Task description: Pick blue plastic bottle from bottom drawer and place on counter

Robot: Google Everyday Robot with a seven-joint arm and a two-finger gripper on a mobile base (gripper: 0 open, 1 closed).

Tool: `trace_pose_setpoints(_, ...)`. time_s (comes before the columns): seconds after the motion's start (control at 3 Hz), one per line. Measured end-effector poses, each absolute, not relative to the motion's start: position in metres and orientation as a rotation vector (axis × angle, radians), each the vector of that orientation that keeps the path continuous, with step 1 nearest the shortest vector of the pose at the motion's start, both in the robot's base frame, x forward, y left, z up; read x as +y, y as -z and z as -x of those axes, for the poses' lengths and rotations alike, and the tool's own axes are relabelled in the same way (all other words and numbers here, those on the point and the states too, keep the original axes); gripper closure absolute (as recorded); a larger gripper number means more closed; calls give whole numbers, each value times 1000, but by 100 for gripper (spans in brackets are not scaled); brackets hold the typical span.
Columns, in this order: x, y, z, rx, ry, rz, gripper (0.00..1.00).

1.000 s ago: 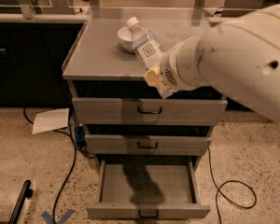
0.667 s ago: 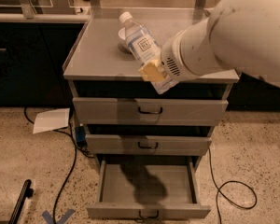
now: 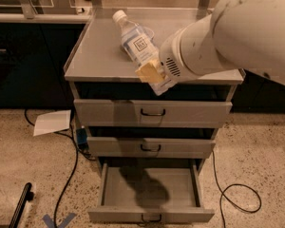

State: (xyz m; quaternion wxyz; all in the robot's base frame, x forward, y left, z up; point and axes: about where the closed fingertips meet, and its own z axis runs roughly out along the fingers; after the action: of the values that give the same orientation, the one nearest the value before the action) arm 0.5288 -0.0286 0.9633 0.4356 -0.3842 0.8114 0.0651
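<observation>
Blue plastic bottle [image 3: 135,41]: clear, white cap, pale label with dark blue square. Tilted, cap up-left, lower end clamped in my jaws, held aloft over the front edge of the desk [image 3: 92,56]. The desk is a matte grey cabinet top with thin side rims. Bottom drawer [image 3: 115,190]: grey, pulled out, black loop handle on low front.

Glossy clear plastic bottle [image 3: 135,41]; matt, scuffed grey metal counter [image 3: 92,56]; end effector [image 3: 152,75] at its front edge, seemingly rubber-padded.
</observation>
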Motion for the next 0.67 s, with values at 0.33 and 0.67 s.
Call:
trace_pose_setpoints(0.33,-39,-957,-532,1992,-207,879,100)
trace_pose_setpoints(0.67,-68,-962,-551,1948,-225,776,100)
